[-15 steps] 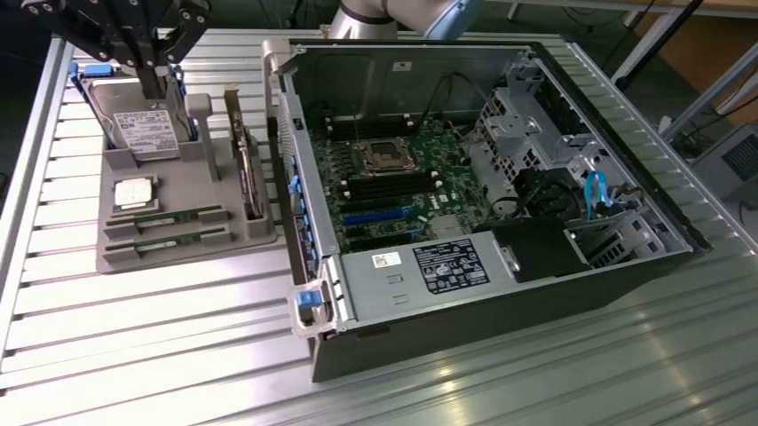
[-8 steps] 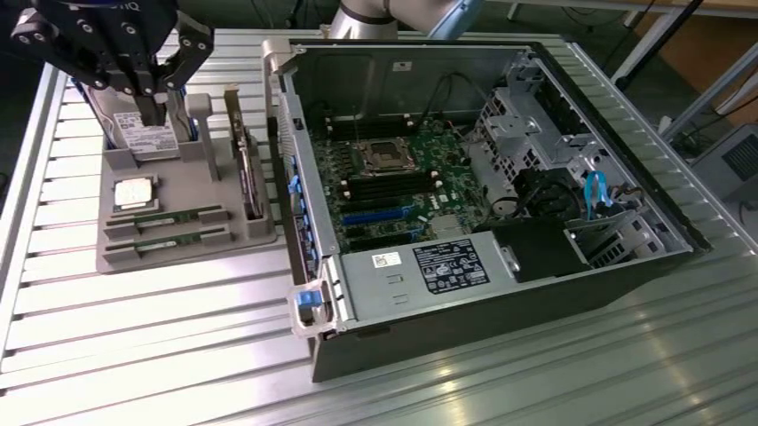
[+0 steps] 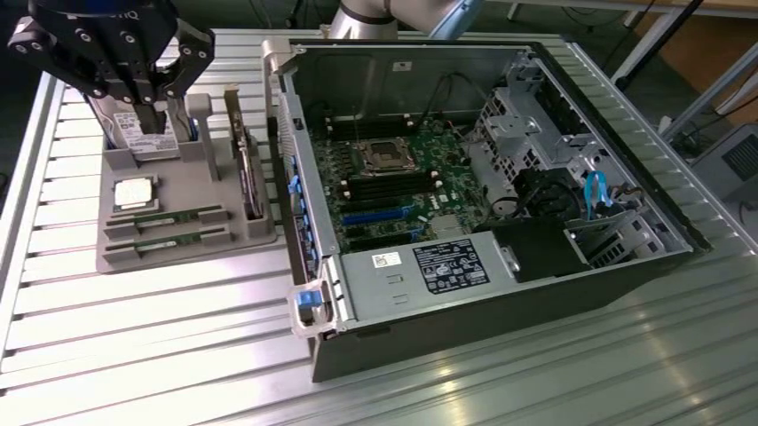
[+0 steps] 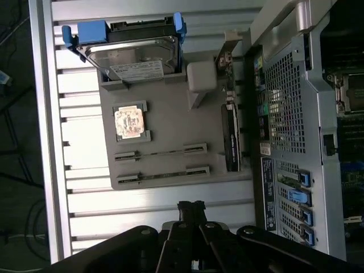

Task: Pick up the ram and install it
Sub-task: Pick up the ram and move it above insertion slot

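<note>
Currently hovers upper left near ram, gripper (image 3: 148,120) jaws seemingly closed, empty.
Leaves ram (image 3: 166,216) + twin stick (image 3: 169,238) lying in tray (image 3: 190,191) slots, mid-left.

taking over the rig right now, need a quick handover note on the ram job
Gripper: above the ram end of the grey tray, carrying nothing, touching no ram.
Ram: one ram stick and the other ram stick lie side by side in their tray slots.
Done: nothing picked up yet.
Left: the pick-up and the install into the open computer case.
</note>
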### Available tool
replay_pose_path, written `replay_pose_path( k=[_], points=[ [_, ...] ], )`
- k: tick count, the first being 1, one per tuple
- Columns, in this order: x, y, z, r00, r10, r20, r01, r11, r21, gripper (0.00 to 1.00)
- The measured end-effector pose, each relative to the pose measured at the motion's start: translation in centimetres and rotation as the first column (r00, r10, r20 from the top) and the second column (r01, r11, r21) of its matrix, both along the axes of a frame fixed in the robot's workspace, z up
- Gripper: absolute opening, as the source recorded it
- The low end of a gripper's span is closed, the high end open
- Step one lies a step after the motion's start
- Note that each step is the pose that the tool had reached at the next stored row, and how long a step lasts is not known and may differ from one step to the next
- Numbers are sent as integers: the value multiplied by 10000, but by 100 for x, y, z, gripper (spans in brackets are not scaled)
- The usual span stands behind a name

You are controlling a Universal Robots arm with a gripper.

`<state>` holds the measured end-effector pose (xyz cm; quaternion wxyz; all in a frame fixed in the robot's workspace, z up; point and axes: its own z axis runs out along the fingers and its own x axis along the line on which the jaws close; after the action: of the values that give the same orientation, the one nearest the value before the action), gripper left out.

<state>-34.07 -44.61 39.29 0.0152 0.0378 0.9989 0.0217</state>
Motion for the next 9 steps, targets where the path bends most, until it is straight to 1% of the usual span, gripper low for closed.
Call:
replay_pose_path(
  k=[5, 6, 7, 8, 9],
  points=[
    [0, 0, 0, 10000, 3, 0, -3, 10000, 0, 10],
    [0, 0, 0, 9992, 389, 0, -389, 9992, -2, 10],
    [0, 0, 0, 9955, 944, 0, -944, 9955, -2, 10],
    [0, 0, 0, 9925, 1226, 0, -1226, 9925, -1, 10],
    [0, 0, 0, 9839, 1785, 0, -1785, 9839, -1, 10]
  ],
)
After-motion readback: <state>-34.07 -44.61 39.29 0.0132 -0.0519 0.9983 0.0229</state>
